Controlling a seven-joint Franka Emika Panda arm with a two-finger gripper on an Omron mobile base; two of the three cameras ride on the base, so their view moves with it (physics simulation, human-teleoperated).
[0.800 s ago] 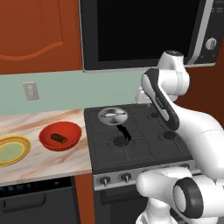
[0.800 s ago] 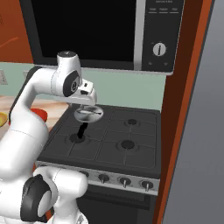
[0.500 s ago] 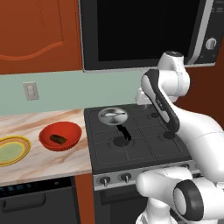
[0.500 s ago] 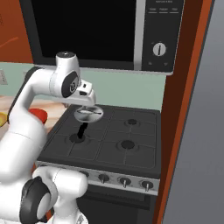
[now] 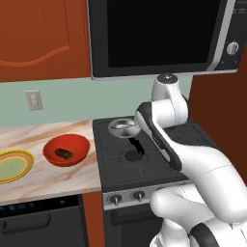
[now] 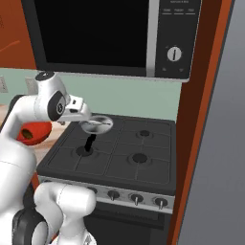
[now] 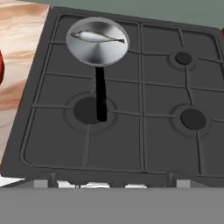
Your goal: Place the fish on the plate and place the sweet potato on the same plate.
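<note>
Yellow-rimmed and pale green in the middle, the plate [image 5: 13, 165] sits at the far left of the marble counter [image 5: 48, 181] in the left base view, at about 9 o'clock from the stove, with nothing on it. Just to its right, at 3 o'clock from it, stands a red bowl [image 5: 66, 150], and the sweet potato [image 5: 63, 154] lies inside that bowl as a dark brown lump; plate and bowl are near each other but apart.

Further right comes the black stove [image 5: 144, 159]. On its rear-left burner rests a small silver pan [image 7: 97, 42] with a black handle [image 7: 100, 92] pointing toward the front of the stove, ending over the front-left burner. In the hand view the fish [image 7: 97, 37] lies flat in the pan, slim and silver-grey, its pointed tail toward 3 o'clock. In the right base view the pan [image 6: 96, 124] shows just beside the end of the arm, with the red bowl [image 6: 36, 132] at 9 o'clock from it.

The gripper is above the stove, looking down on the pan; its jaws stand wide apart and grasp nothing. A black microwave [image 6: 112, 36] hangs at 12 o'clock over the stove.
</note>
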